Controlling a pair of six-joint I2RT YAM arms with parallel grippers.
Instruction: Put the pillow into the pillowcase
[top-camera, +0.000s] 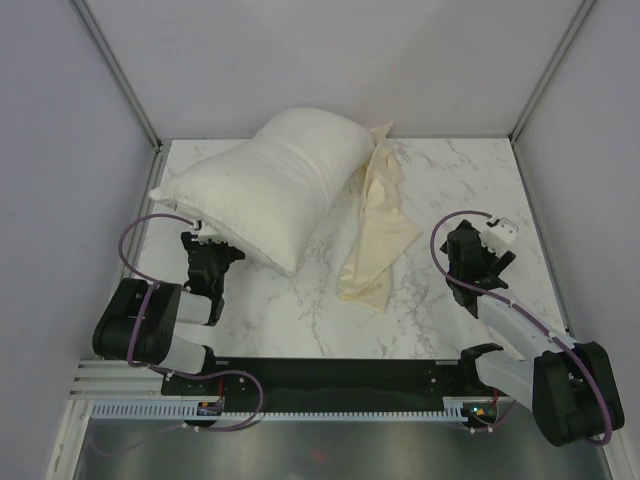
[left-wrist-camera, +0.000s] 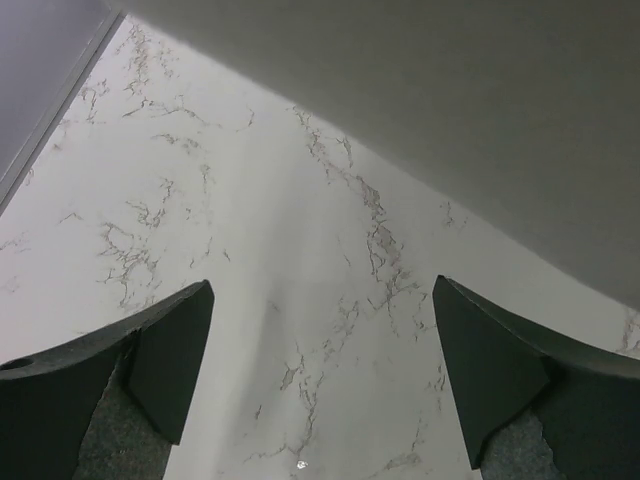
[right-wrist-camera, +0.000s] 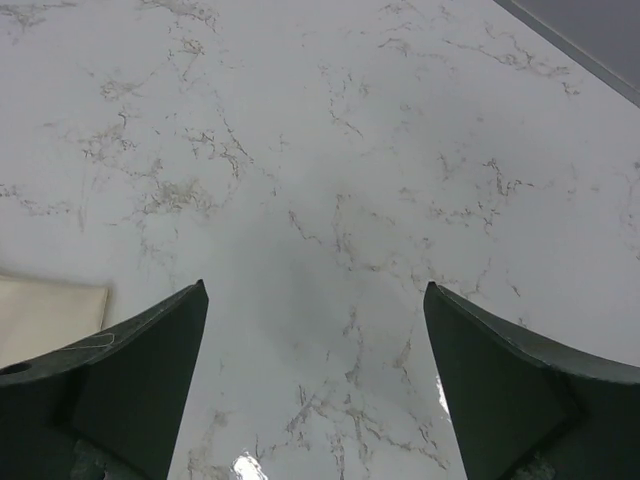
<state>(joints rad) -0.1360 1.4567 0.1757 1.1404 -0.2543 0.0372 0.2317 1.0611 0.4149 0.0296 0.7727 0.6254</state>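
Note:
The plump off-white pillow (top-camera: 270, 185) lies on the marble table at back left, one corner overhanging my left gripper (top-camera: 212, 262); its shaded underside fills the upper right of the left wrist view (left-wrist-camera: 480, 110). The thin cream pillowcase (top-camera: 378, 225) lies crumpled to its right, running from the pillow's far end toward the table's middle; one corner shows in the right wrist view (right-wrist-camera: 40, 315). My left gripper (left-wrist-camera: 322, 365) is open and empty over bare marble. My right gripper (top-camera: 478, 262) is open and empty right of the pillowcase, also shown in its wrist view (right-wrist-camera: 316, 370).
Grey enclosure walls (top-camera: 330, 60) with metal corner posts close the table on three sides. The marble table (top-camera: 300, 320) ends at a black rail (top-camera: 340, 375) where both arm bases stand. Purple cables loop beside each arm.

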